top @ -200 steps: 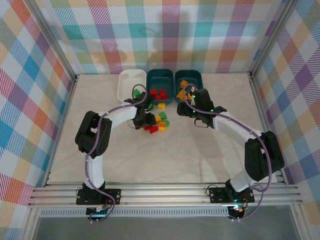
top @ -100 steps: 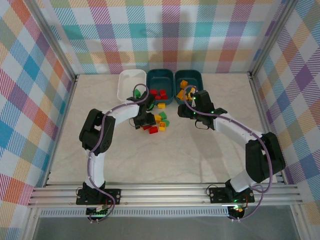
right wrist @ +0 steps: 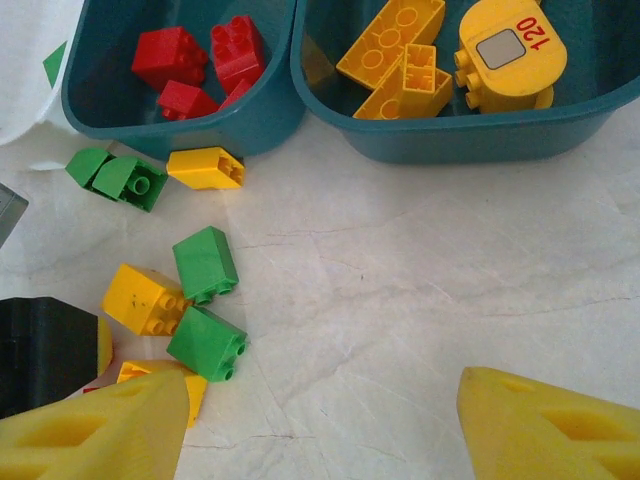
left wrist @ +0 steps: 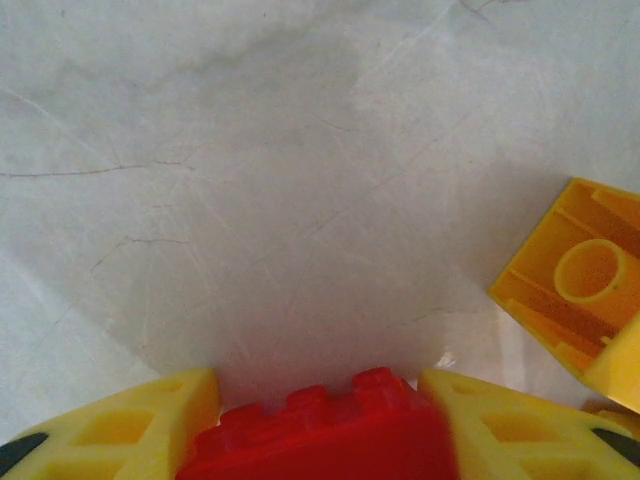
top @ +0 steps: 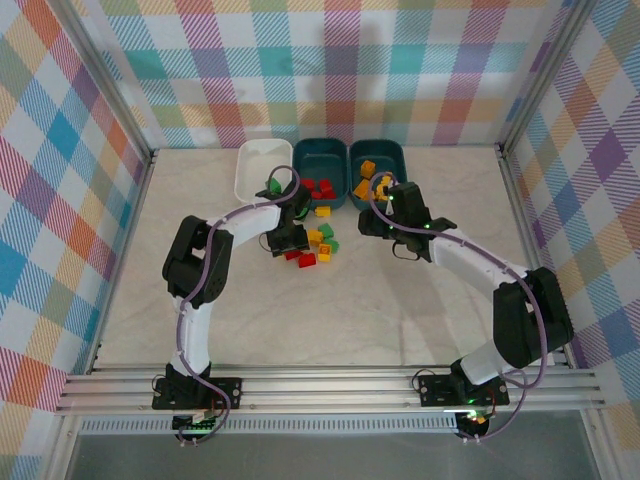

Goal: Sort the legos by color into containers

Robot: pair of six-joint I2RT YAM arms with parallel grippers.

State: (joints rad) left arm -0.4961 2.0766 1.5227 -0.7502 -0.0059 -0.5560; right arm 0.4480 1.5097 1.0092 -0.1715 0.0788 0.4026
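My left gripper (left wrist: 318,388) is shut on a red lego (left wrist: 320,440), held low over the table at the left edge of the loose lego pile (top: 320,242). A yellow lego (left wrist: 575,290) lies upside down just to its right. My right gripper (right wrist: 322,385) stands open over bare table, with green legos (right wrist: 205,262) and yellow legos (right wrist: 145,298) to its left. Behind it, the middle teal tub (right wrist: 250,125) holds red legos (right wrist: 170,55). The right teal tub (right wrist: 480,135) holds yellow legos (right wrist: 390,40). A white tub (top: 245,160) stands at the back left.
A yellow rounded piece marked 120 (right wrist: 510,50) lies in the right teal tub. Green legos (right wrist: 120,178) and a yellow one (right wrist: 205,167) sit against the middle tub's front wall. The three tubs line the back wall; open tabletop lies near the arms' bases.
The right gripper has drawn back a little from the yellow tub toward the near side. The left arm has shifted slightly at the pile's left edge.
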